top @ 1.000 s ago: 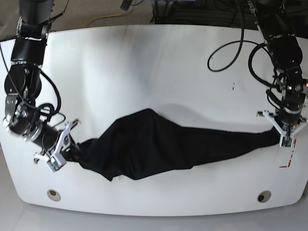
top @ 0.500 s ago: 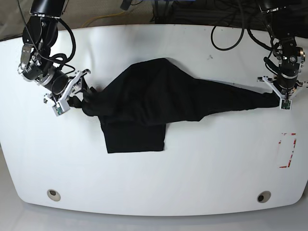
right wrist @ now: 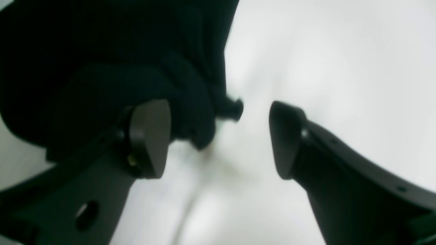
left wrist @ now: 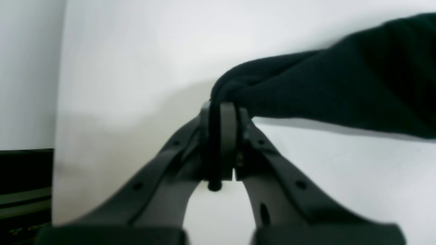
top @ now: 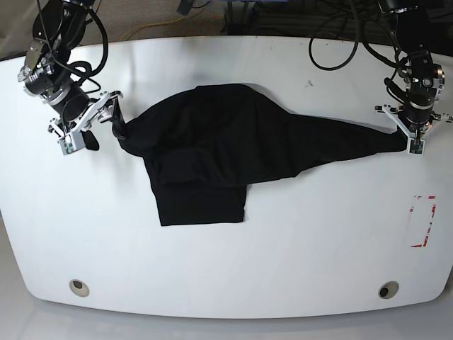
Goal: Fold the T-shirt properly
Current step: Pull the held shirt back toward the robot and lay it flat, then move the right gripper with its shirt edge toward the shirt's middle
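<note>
The black T-shirt (top: 212,145) lies stretched across the middle of the white table (top: 297,255), with a squarish flap (top: 202,205) toward the front. My left gripper (top: 411,144) is at the base view's right, shut on the shirt's thin right end. The left wrist view shows its jaws (left wrist: 221,136) pinched on the cloth (left wrist: 323,85). My right gripper (top: 105,126) is at the shirt's left end with its jaws apart. In the right wrist view it (right wrist: 218,136) is open. The cloth (right wrist: 102,68) lies against its left finger (right wrist: 150,136) and is not clamped.
A red tape outline (top: 422,221) marks the table near its right edge. Two round holes (top: 79,287) (top: 386,290) sit near the front edge. Cables (top: 333,49) hang over the table's back right.
Both arms have moved toward the back of the table, dragging the shirt with them. My right gripper, shut on the shirt's left end before, has opened and let go.
</note>
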`<move>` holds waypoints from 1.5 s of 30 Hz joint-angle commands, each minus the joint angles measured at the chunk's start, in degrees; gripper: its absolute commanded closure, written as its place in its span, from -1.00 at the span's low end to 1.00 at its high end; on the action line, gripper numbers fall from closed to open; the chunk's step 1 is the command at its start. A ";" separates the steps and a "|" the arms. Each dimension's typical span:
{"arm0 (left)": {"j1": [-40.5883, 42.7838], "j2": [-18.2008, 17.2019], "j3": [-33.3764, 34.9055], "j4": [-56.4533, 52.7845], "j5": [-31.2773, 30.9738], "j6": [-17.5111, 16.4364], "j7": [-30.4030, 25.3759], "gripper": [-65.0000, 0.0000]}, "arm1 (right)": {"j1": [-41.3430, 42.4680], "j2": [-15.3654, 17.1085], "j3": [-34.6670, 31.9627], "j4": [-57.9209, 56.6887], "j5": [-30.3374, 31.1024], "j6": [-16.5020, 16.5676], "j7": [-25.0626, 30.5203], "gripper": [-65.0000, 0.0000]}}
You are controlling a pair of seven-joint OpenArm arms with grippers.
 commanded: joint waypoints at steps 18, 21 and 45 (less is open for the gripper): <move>-0.50 -0.59 1.55 -0.23 0.06 0.43 -1.57 1.00 | 33.62 -2.80 -11.45 -38.12 -19.24 0.41 1.92 -0.35; -0.50 -0.59 1.55 -0.14 -0.03 0.43 -1.57 1.00 | 34.50 -3.41 -11.54 -42.43 -21.96 0.41 5.70 -0.36; -3.05 -0.51 1.55 -0.58 -0.03 0.43 -1.57 1.00 | 35.02 -10.01 -11.63 -51.39 -23.90 0.41 13.52 0.83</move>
